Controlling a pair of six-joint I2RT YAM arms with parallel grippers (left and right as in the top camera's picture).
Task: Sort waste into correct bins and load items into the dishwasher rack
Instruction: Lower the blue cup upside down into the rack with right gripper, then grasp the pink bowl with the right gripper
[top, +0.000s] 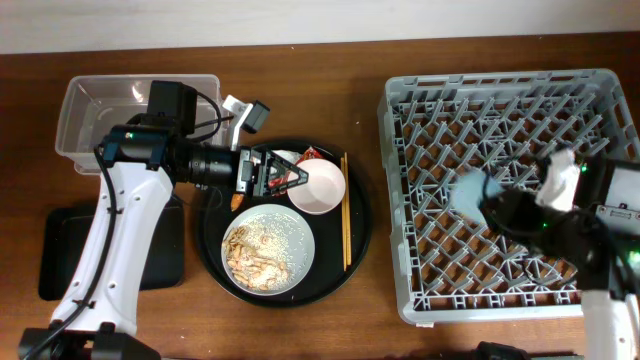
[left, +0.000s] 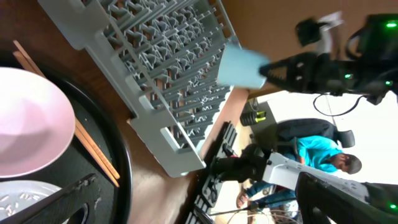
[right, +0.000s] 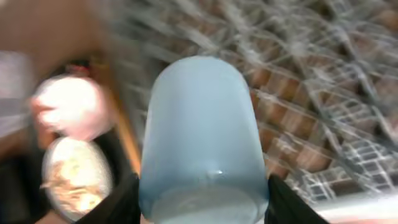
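Note:
My right gripper (top: 497, 208) is shut on the small light-blue cup (top: 468, 192) and holds it above the grey dishwasher rack (top: 510, 95). In the right wrist view the cup (right: 202, 124) fills the space between both fingers (right: 202, 208). My left gripper (top: 272, 178) is open and empty over the round black tray, just left of the white bowl (top: 318, 187). The chopsticks (top: 346, 215) lie right of the bowl. The speckled plate (top: 268, 250) holds rice and scraps. The red wrapper (top: 309, 155) lies behind the bowl. An orange piece (top: 237, 200) shows beside the gripper.
The clear tub (top: 130, 100) stands at the back left. The flat black tray (top: 70, 255) lies at the front left, partly under my left arm. The round black tray (top: 360, 235) holds the plate, bowl and chopsticks. People and equipment show beyond the table in the left wrist view.

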